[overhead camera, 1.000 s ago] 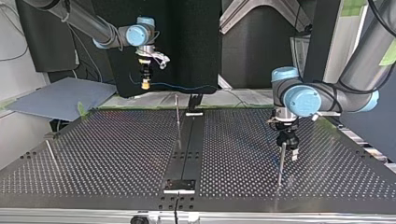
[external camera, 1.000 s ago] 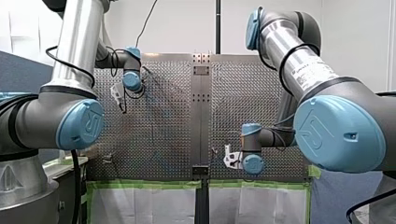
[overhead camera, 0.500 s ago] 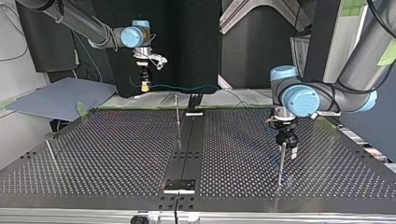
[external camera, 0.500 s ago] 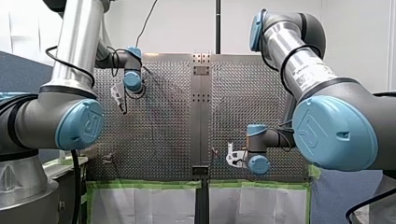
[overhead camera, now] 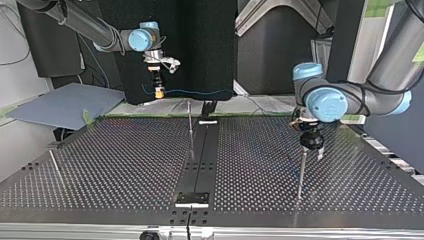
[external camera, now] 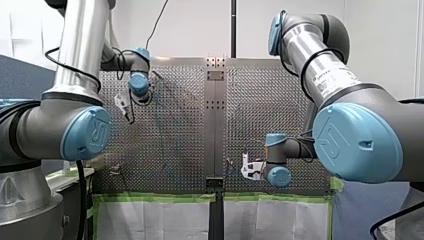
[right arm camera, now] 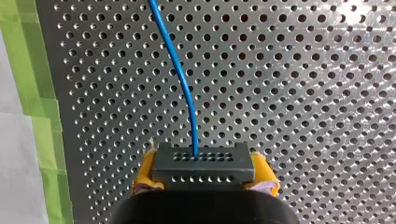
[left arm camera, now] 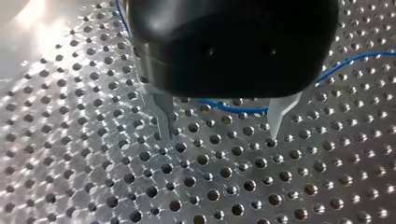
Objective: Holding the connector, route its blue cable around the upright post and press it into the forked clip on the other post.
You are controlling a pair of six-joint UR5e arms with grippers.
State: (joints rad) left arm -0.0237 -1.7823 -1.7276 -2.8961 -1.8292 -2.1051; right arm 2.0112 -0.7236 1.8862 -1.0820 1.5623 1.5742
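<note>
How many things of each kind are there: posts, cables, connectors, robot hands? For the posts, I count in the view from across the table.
Posts: 3 (middle post, post at the view's right, post at the view's left).
Blue cable: 1.
Connector: 1, held in my right hand.
Hands: 2 (my right hand, my left hand).
Total: 7.

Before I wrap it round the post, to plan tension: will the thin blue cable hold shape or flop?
Probably floppy: the thin blue cable curves loosely where it leaves the dark perforated connector. Likely light too: in the top view it spans the air with only a shallow, wavy sag.
</note>
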